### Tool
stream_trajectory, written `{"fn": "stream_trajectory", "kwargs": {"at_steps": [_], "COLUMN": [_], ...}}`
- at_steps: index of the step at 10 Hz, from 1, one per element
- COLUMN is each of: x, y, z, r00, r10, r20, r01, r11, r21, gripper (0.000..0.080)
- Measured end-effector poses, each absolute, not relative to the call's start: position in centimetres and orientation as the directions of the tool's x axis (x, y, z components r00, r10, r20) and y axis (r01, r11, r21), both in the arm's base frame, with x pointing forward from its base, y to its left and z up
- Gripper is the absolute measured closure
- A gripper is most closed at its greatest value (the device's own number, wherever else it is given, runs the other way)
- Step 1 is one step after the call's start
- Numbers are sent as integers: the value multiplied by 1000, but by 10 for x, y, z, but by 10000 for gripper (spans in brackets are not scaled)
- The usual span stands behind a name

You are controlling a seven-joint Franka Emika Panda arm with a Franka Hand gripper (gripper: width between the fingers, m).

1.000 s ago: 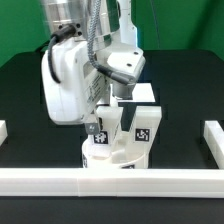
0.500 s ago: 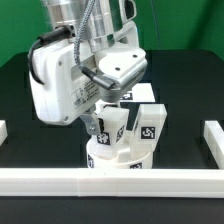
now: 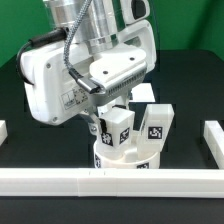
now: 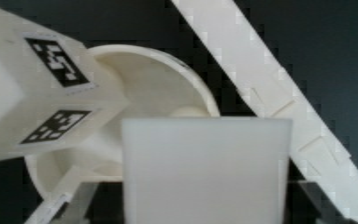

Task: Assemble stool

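Observation:
The stool's round white seat (image 3: 126, 160) lies on the black table by the front rail. Two blocky tagged legs stand upright on it: one (image 3: 115, 128) directly under my gripper (image 3: 118, 110), the other (image 3: 157, 123) free to the exterior view's right of it. In the wrist view a plain white leg (image 4: 202, 160) fills the space between my fingers (image 4: 62, 196), so the gripper (image 4: 197, 205) is shut on it. Beyond it I see the seat's rim (image 4: 155, 85) and another tagged leg (image 4: 48, 88). The leg's lower end is hidden.
A long white border rail (image 3: 110, 182) runs along the front, with short rail pieces at the exterior view's left (image 3: 3, 130) and right (image 3: 212, 138). The rail also crosses the wrist view (image 4: 247, 55). The arm's bulky white body (image 3: 55, 85) hides the table behind.
The wrist has turned with the leg in its grip, and the arm's body has swung toward the exterior view's left. The seat and legs have turned and shifted slightly to the right.

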State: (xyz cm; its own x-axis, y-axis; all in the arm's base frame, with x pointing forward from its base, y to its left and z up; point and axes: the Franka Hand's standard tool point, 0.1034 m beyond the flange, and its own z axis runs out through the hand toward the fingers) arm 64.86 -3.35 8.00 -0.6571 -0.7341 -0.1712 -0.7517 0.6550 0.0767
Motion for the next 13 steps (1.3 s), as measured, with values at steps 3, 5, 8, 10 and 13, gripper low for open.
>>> {"fn": "stream_trajectory", "kwargs": {"at_steps": [3, 5, 8, 10, 13], "x": [648, 650, 656, 657, 652], "y": [-36, -38, -37, -37, -34], "z": [82, 87, 100, 103, 103], "r00": [-624, -607, -581, -580, -387], "r10": [-762, -774, -790, -788, -902], "r20": [-174, -181, -197, -208, -191], "r01": [-779, -792, -810, -809, -921], "r11": [623, 608, 586, 587, 387], "r21": [71, 61, 37, 32, 40], "gripper": [191, 158, 150, 150, 150]}}
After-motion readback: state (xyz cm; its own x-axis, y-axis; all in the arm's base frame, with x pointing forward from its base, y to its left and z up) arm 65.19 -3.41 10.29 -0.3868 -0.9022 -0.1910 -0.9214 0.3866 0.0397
